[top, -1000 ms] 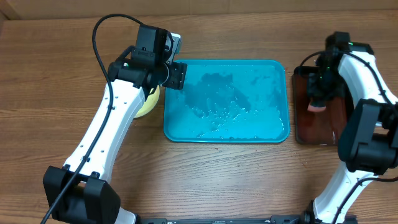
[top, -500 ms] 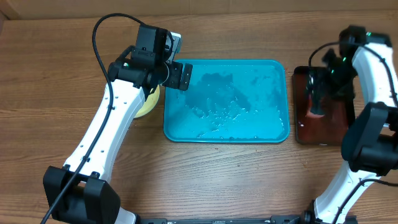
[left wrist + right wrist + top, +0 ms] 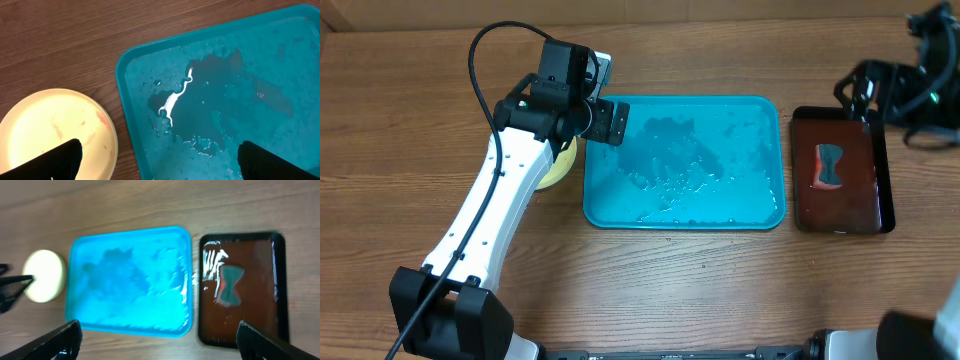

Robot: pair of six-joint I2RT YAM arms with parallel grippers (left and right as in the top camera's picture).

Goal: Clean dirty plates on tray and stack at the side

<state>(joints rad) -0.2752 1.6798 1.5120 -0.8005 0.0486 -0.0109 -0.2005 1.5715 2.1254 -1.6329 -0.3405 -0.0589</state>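
Note:
The teal tray (image 3: 680,205) lies mid-table, wet, with no plate on it; it also shows in the wrist views (image 3: 225,100) (image 3: 130,280). A pale yellow plate (image 3: 50,130) with faint red smears rests on the wood just left of the tray, mostly hidden under my left arm in the overhead view (image 3: 558,170) and small in the right wrist view (image 3: 45,275). Whether other plates lie under it I cannot tell. My left gripper (image 3: 592,128) (image 3: 160,165) hangs open over the tray's left rim, holding nothing. My right gripper (image 3: 865,88) (image 3: 160,345) is open and empty, high at the far right.
A dark red-black tray (image 3: 840,215) (image 3: 242,325) sits right of the teal one, wet, with a pink-and-teal sponge (image 3: 831,165) (image 3: 230,285) lying in it. Bare wooden table surrounds both trays.
My right gripper opened, left the sponge in the dark tray and rose away toward the far right. My left gripper's jaws opened wider; that arm stayed in place.

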